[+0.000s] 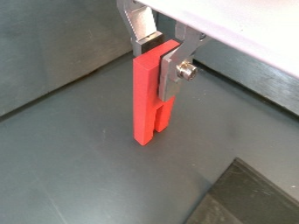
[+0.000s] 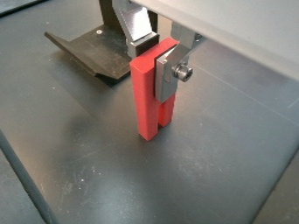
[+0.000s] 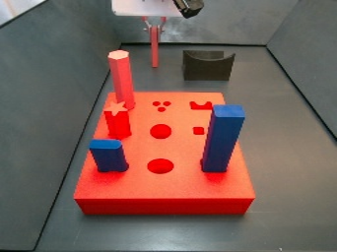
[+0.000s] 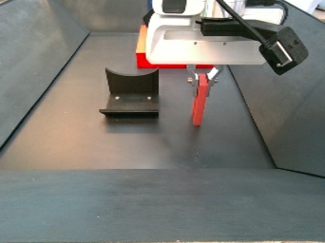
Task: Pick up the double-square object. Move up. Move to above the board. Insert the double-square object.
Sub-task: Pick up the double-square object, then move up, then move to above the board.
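The double-square object is a thin salmon-red stick standing upright on the dark floor, also seen in a wrist view and in both side views. My gripper is shut on its upper end, one silver finger on each side; it also shows in both side views. The stick's foot looks to rest on the floor. The board is a big red block with shaped holes, nearer the camera than the stick; a strip of it shows behind the gripper.
The dark fixture stands on the floor beside the stick. On the board stand a pink-red hexagonal post, a short red star peg and two blue blocks. Grey walls enclose the floor.
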